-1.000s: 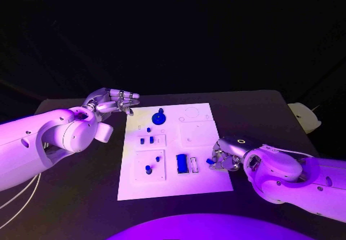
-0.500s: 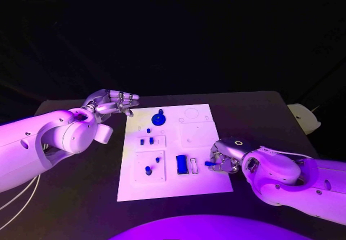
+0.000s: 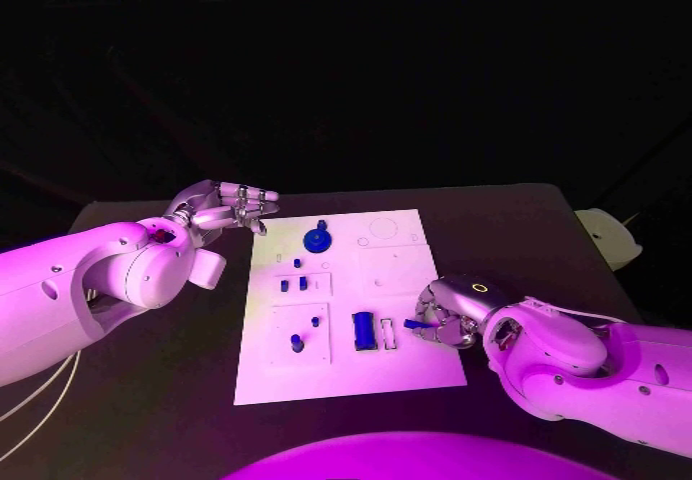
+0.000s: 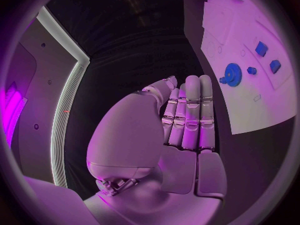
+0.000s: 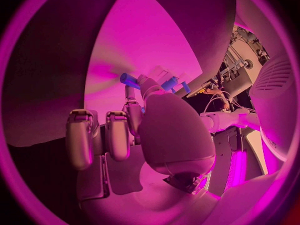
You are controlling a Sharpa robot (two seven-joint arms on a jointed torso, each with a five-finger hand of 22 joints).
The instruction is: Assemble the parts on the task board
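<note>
Now the right hand (image 3: 444, 322) pinches a small blue part (image 3: 414, 324) over the board's (image 3: 404, 375) right edge. Meanwhile the left hand (image 3: 228, 207) hovers empty, fingers straight and apart from the thumb, off the board's far left corner above the worktop (image 3: 144, 400).

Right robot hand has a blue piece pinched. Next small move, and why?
Probably ease the right robot hand left toward the narrow white slot beside the blue block: its small blue part sits over the task board, not yet seated.
</note>
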